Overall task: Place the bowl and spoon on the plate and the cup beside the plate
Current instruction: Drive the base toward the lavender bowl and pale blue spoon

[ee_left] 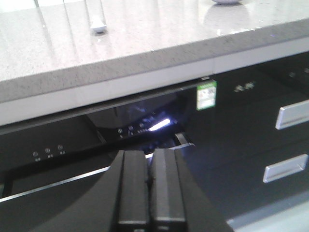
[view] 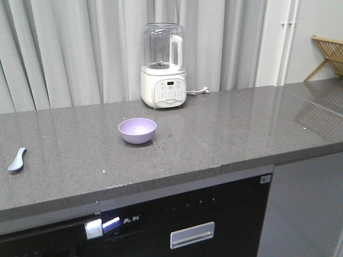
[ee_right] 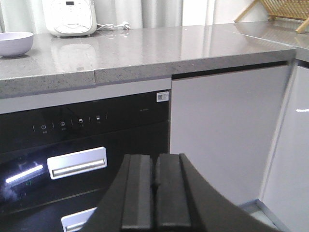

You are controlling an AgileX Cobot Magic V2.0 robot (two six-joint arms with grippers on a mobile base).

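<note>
A lavender bowl (view: 138,130) sits upright on the grey countertop (view: 214,134), in front of the blender; its edge also shows in the right wrist view as the bowl (ee_right: 14,42) at far left. A pale blue spoon (view: 17,159) lies near the counter's left edge, and the spoon (ee_left: 98,24) appears at the top of the left wrist view. The plate and the cup are out of view. My left gripper (ee_left: 149,157) is shut and empty, above counter level facing the black appliance fronts. My right gripper (ee_right: 155,162) is shut and empty too, also above counter level.
A white blender (view: 163,67) with a clear jug stands at the back of the counter, its cord (view: 199,91) trailing right. A wooden rack (view: 329,53) sits at the far right. Black appliance fronts with handles (view: 192,234) are under the counter, beside a white cabinet door (ee_right: 222,130).
</note>
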